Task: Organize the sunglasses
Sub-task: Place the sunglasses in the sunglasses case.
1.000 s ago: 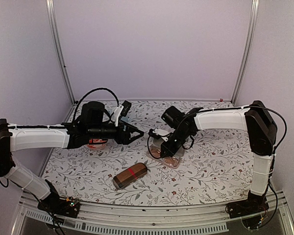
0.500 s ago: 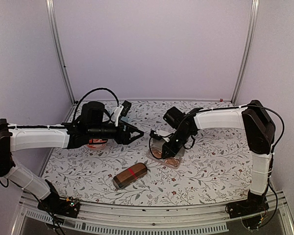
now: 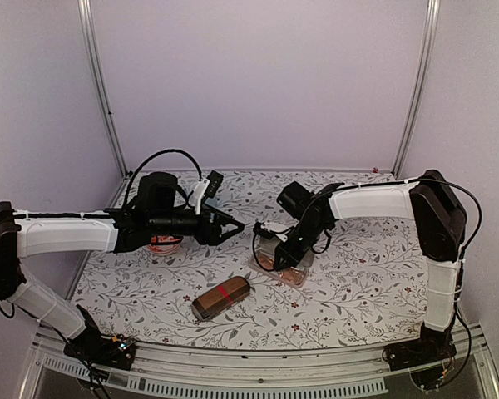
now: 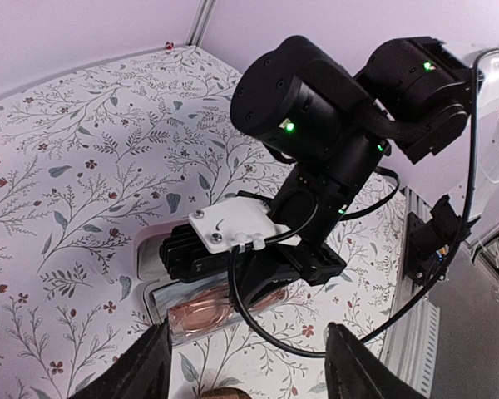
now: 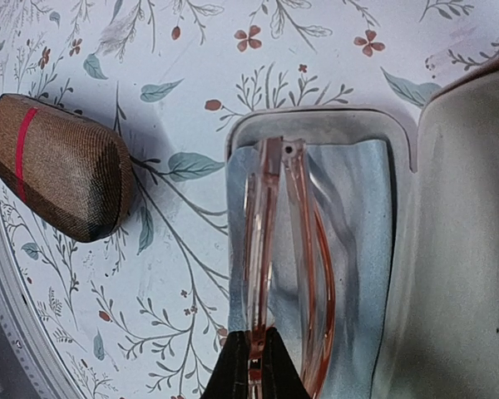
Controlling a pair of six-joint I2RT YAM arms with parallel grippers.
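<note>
We see white link covers and black joints on the left arm [image 3: 66, 235] and the right arm [image 3: 374, 202]. Black cables [image 3: 162, 154] loop behind the black fingers [image 5: 233, 372]. Behind the right ones sit a screwed white plate [image 4: 233, 230] and green lights [image 4: 289, 127].

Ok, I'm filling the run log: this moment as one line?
right gripper: shut on pink glasses in open case | left gripper: open, empty, hovering | brown case: closed, on table

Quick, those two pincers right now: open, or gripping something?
Left pincer: open, holding nothing.
Right pincer: closed on the pale translucent pinkish-framed sunglasses.
</note>
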